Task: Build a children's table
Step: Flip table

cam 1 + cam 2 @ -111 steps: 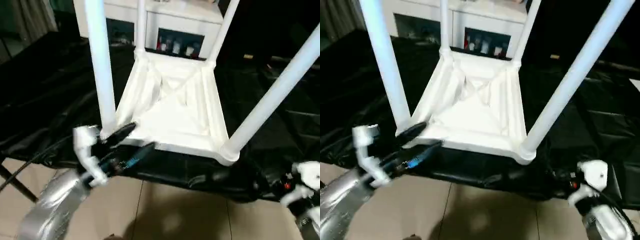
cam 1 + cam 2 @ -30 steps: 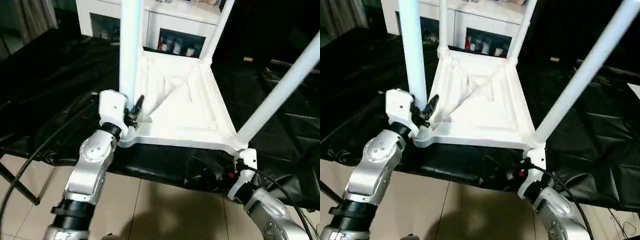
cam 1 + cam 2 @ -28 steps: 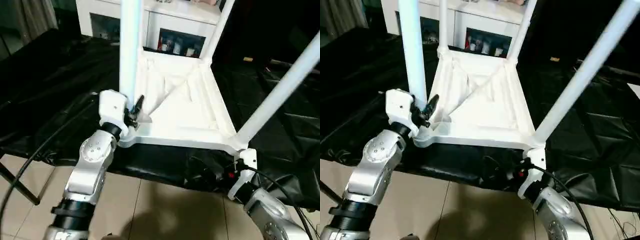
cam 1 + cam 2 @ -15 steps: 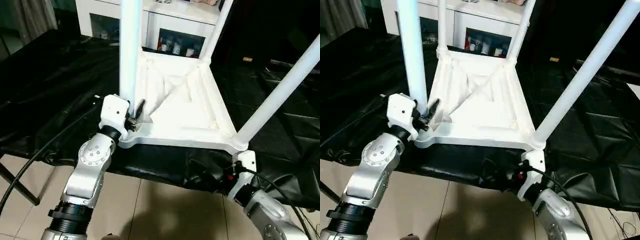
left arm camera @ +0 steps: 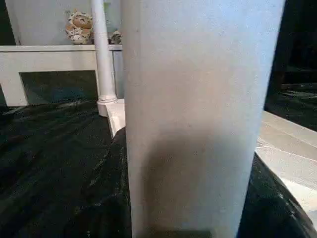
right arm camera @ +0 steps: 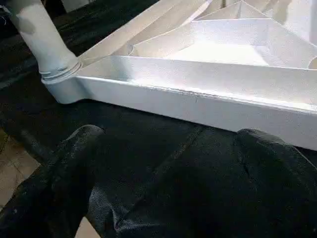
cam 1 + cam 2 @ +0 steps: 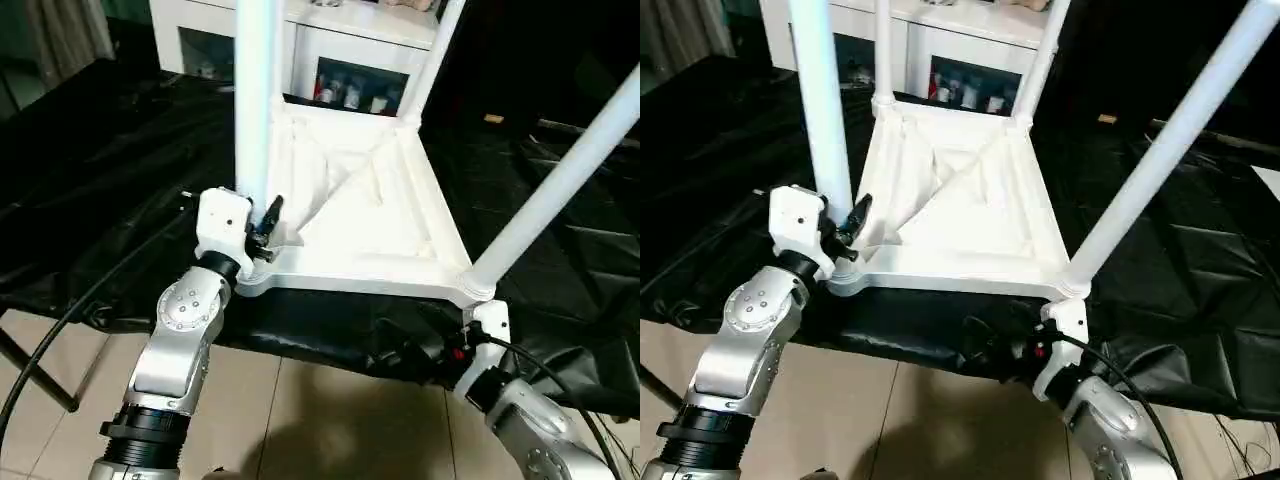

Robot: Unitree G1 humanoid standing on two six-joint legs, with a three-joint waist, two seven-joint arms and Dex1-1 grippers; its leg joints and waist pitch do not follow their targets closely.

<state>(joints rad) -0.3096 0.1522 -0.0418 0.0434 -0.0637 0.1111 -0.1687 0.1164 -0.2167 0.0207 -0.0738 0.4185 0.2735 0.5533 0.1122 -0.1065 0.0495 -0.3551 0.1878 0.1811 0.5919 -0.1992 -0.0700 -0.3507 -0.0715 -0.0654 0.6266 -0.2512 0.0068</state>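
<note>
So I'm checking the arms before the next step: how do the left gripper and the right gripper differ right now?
The left gripper is up at the near-left leg of the children's table, its fingers either side of the leg's base; the right gripper sits lower, before the table's near edge, touching nothing. The right gripper's fingers stand wide apart, the left's closer together. Both have black fingers.

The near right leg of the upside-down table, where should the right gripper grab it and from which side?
Grip the leg low, just above its corner socket, coming from the table's near edge. The tube is round and slanted, and the open right gripper already faces that edge, just below it.
</note>
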